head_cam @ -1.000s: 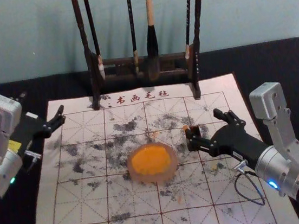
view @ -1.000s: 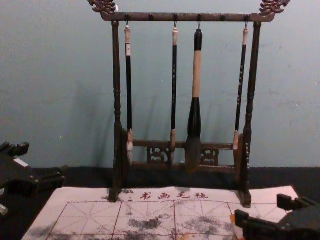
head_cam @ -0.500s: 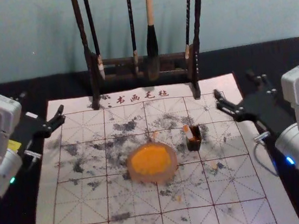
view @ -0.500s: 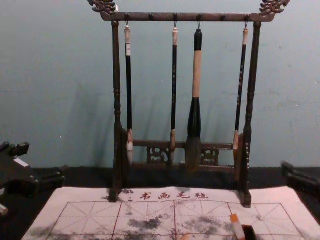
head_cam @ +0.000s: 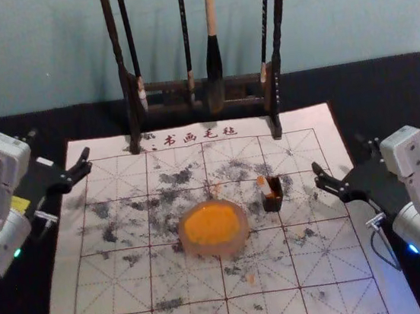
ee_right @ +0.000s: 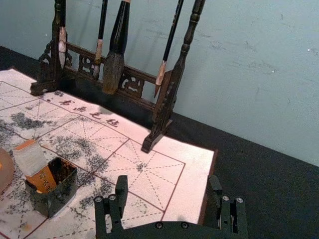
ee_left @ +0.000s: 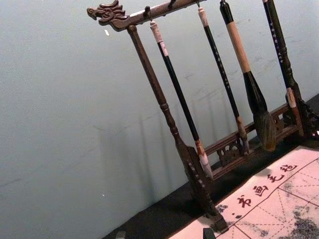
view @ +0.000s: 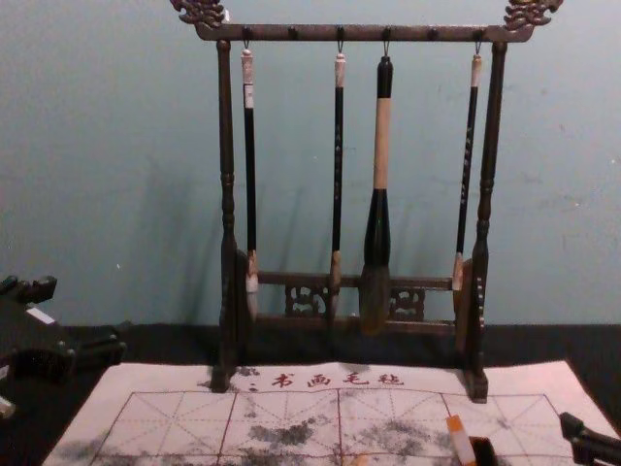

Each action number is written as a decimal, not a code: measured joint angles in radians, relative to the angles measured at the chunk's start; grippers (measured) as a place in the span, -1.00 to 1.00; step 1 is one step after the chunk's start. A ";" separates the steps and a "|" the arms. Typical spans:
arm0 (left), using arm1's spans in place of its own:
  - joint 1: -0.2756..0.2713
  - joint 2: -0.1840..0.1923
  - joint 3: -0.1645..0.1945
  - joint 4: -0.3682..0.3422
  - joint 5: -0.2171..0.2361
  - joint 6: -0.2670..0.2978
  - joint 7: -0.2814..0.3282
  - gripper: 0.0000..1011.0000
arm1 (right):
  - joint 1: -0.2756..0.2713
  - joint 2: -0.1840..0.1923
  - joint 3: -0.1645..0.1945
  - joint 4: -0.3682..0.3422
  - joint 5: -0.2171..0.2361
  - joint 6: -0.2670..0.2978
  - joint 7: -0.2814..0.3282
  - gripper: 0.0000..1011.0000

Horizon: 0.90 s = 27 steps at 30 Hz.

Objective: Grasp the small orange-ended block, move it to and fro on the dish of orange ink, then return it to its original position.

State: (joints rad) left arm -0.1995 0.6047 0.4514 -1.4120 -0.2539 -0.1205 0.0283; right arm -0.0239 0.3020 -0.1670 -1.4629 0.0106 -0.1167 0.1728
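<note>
A dark counter (head_cam: 384,78) carries a gridded calligraphy mat (head_cam: 345,286), with a brush rack (view: 364,33) standing at its far edge. The robot's left pincer (ee_left: 164,233) is parked wide and empty at the mat's left side, while the right pincer (ee_right: 167,180), also spread and empty, waits off to the right of the small pot. The dish (head_cam: 218,250) of orange ink (head_cam: 212,224) sits mid-mat, near the pot (ee_right: 60,196) that holds the orange-ended block (ee_right: 31,158). The block's placement suits either a task about to start or one just completed; the pictures do not settle whether the to-and-fro on the ink is done. If it is, little but clearing the arm is left. The block's long axis slants steeply upward, orange end on top, tipping toward the robot's left over the pot's rim.
</note>
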 joint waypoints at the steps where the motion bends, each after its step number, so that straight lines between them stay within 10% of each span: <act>1: 0.000 0.000 0.000 0.000 0.000 0.000 0.000 0.98 | 0.000 0.000 0.000 0.000 0.000 0.000 0.000 0.98; 27: 0.000 0.000 0.000 0.000 0.000 0.000 0.000 0.98 | -0.001 0.001 0.001 -0.008 0.003 -0.003 -0.005 0.98</act>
State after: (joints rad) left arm -0.1995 0.6047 0.4514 -1.4120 -0.2539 -0.1205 0.0282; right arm -0.0247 0.3032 -0.1661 -1.4706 0.0134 -0.1192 0.1674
